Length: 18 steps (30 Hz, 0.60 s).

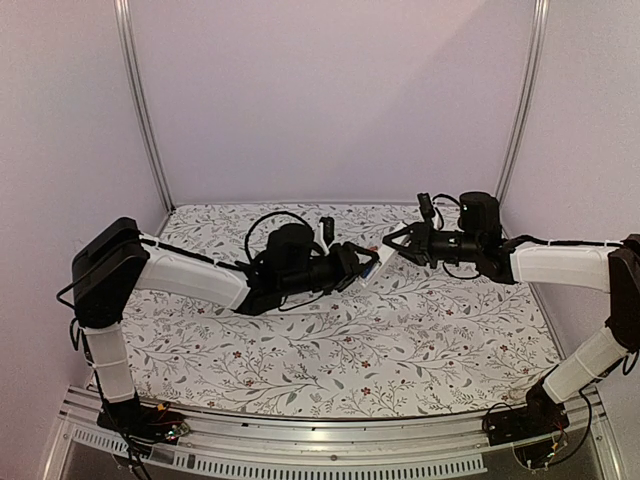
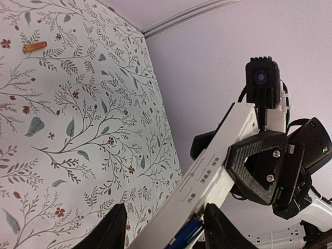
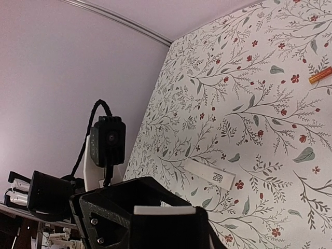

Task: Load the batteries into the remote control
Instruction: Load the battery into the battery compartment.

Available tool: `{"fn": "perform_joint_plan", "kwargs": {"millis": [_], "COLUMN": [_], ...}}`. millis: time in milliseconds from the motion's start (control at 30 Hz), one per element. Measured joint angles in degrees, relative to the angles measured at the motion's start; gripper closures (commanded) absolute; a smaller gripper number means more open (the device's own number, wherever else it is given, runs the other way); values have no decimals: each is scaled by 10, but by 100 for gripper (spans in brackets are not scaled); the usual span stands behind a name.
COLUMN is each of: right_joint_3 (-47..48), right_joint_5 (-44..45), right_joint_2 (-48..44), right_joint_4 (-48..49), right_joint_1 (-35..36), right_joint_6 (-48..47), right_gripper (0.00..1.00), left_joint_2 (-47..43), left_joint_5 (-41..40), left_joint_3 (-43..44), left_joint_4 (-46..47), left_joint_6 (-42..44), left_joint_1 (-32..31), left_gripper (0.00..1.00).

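Remote control (image 2: 207,176) was pinched by right pincer (image 1: 395,243); blue battery (image 2: 184,234) sat at its end inside left pincer (image 2: 166,231), grip unclear.

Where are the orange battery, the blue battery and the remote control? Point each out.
orange battery (image 2: 35,46): left wrist view, middle of its body.
blue battery (image 2: 185,234): left wrist view, its visible side.
remote control (image 2: 202,179): left wrist view, middle of its white face.

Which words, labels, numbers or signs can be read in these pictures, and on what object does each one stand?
No text is legible.
Slim white plastic remote control: small grey marks, too blurred to read.
Flat white strip on the floral tablecloth: dark print, too small to read.
Thin blue cylindrical battery: no label readable.
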Motion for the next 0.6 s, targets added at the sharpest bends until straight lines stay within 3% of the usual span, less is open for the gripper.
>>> {"fn": "perform_joint_plan", "kwargs": {"millis": [600], "right_joint_3": [-26], "right_joint_5": [-48], "right_joint_2": [-10], "right_joint_4": [104], "right_joint_1": [-20], "right_joint_6": [110], "right_gripper": [100], "left_joint_2": [0], "left_joint_5": [2], "left_joint_3": [-41], "left_joint_4": [140], "left_joint_6": [5], "left_joint_1": [0], "left_gripper": [56]}}
